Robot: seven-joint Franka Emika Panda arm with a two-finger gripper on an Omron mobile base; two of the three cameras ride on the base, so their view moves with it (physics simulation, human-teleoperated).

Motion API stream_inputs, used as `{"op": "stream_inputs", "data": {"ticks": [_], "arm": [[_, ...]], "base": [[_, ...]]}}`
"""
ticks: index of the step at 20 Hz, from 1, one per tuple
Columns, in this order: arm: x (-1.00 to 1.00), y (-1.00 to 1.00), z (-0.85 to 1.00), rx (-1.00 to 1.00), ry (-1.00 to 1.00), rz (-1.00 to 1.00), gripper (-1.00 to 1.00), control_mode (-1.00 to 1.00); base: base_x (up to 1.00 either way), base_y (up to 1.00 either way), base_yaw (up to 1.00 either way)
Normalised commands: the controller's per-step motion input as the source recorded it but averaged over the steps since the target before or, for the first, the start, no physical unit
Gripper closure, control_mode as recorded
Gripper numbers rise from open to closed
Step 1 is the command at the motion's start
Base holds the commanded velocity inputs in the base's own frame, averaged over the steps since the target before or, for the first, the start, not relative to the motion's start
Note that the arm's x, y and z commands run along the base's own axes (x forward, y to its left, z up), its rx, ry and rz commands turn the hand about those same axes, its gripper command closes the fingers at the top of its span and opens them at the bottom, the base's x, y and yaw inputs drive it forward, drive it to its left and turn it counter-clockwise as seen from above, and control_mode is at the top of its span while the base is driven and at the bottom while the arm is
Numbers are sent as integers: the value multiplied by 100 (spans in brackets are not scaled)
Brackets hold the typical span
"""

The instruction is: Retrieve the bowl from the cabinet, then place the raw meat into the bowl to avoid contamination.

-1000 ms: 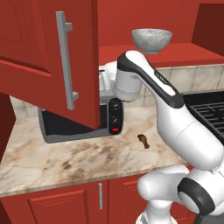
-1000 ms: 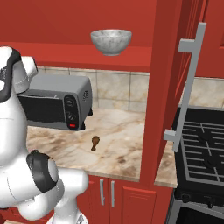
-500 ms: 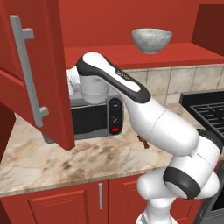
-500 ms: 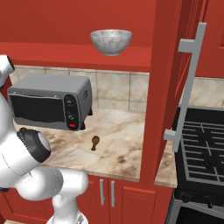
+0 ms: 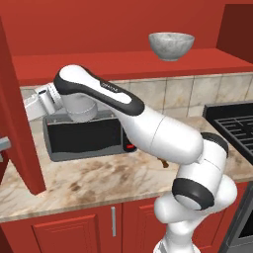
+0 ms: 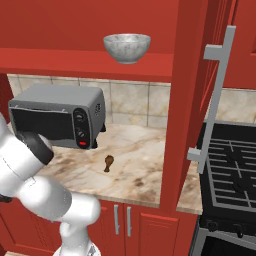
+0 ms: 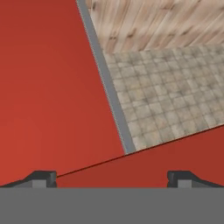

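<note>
— While the cabinet [image 5: 17,123] stands open, how much of the job looks done?

— Only the opening, I'd judge. At the far left its door [image 5: 15,148] hangs swung out over the counter [image 5: 89,183]; the second door [image 6: 187,100] juts forward near the stove [image 6: 232,170]. The bowl [image 5: 171,46] sits upright on the shelf [image 5: 123,64], untouched.

— And the gripper?

— It points at the left door. In the hand view the two tips [image 7: 111,177] sit wide apart at the bottom edge with nothing between them, so the gripper is spread and holds nothing. Ahead of it lie red panel, a grey strip, tiled floor [image 7: 175,96] and wood planks.

— Where's the meat?

— On the counter, lying flat in front of the toaster oven [image 6: 57,122] and a little to its right, apart from it: the meat [image 6: 107,162] is plain in the right base view, mostly hidden behind the arm in the left one.

— So what's left?

— Nearly everything: reach up for the bowl, set it down, then put the meat in.

— The room?

— Mottled beige marble counter, tiled backsplash [image 5: 192,94], red base cabinets [image 6: 130,225] below, black stove at the right.
</note>
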Motion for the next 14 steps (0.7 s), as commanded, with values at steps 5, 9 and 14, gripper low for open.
{"op": "stream_inputs", "data": {"ticks": [5, 9, 14], "arm": [[4, 31, -3, -5, 0, -4, -100, -100], [-3, 0, -2, -4, -3, 0, -100, -100], [-36, -41, -5, -16, -19, 0, -100, -100]], "base": [[0, 0, 0], [0, 0, 0], [0, 0, 0]]}}
